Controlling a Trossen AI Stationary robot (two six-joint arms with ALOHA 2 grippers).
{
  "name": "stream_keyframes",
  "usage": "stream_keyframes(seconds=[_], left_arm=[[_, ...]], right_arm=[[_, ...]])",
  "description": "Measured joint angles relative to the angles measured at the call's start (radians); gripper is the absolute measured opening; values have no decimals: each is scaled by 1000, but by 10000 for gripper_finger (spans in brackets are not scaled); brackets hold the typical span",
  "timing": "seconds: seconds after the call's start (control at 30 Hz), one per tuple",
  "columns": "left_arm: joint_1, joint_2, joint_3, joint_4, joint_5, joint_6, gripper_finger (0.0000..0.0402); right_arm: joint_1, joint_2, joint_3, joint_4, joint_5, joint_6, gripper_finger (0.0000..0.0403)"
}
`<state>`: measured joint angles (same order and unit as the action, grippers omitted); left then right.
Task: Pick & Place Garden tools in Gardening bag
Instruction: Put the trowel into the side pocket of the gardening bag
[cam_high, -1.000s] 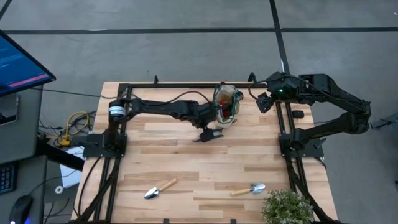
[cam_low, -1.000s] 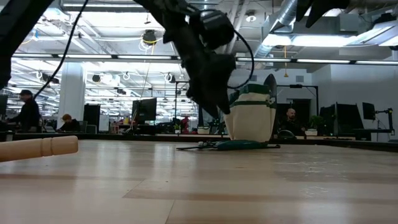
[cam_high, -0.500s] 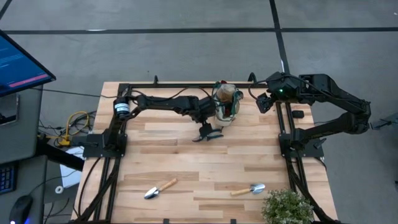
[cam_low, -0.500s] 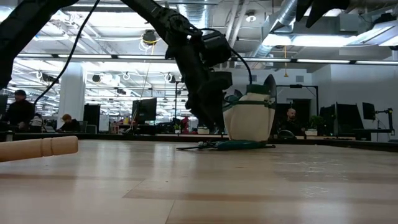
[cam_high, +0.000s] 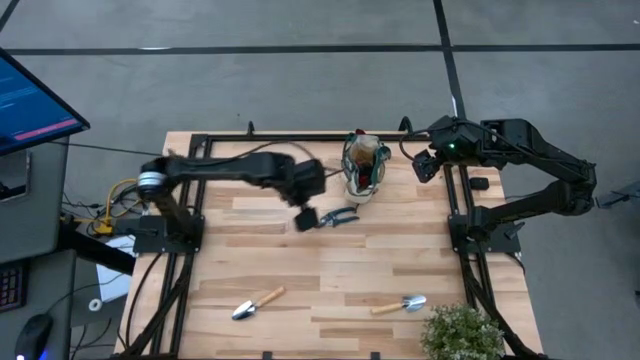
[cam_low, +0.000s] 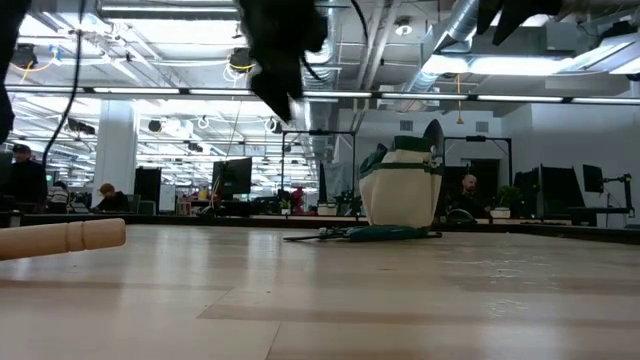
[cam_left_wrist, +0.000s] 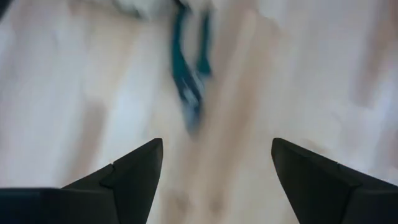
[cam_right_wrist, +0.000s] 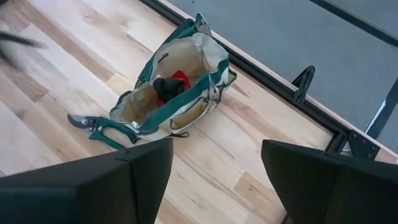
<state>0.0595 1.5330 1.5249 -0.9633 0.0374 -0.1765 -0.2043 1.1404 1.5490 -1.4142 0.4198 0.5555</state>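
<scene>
The beige gardening bag with green trim stands upright at the table's far middle, and a red-and-black glove shows inside it. The teal-handled pruning shears lie flat on the table just in front of the bag, and also show in the right wrist view. My left gripper is open and empty, raised above the table just left of the shears. My right gripper is open and empty, raised right of the bag. Two wooden-handled trowels lie near the front edge.
A leafy potted plant stands at the front right corner. A black frame rail runs along the table's far edge behind the bag. Bare wood lies between the shears and the trowels. One trowel's handle lies close to the low camera.
My left gripper has drawn back from the shears and the bag toward the table's left edge and has risen. The shears and the bag have stayed where they were on the table.
</scene>
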Motion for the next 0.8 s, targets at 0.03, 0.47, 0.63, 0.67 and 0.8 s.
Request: stream_keyframes(seconds=[0.03, 0.47, 0.63, 0.67, 0.8], left_arm=[[-27, -33, 0, -43, -5, -47, 300], [-540, -277, -302, -86, -120, -782, 300], [-667, -272, -442, 87, -146, -908, 300], [-680, -264, -461, 126, -148, -922, 300], [-721, -219, -516, 199, -155, -937, 300]], right_arm=[[0, 0, 0, 0, 0, -3, 239], [0, 25, 0, 11, 0, 0, 239], [0, 58, 0, 10, -10, 2, 239], [0, 65, 0, 10, -20, 2, 239], [0, 99, 0, 9, -59, -5, 239]])
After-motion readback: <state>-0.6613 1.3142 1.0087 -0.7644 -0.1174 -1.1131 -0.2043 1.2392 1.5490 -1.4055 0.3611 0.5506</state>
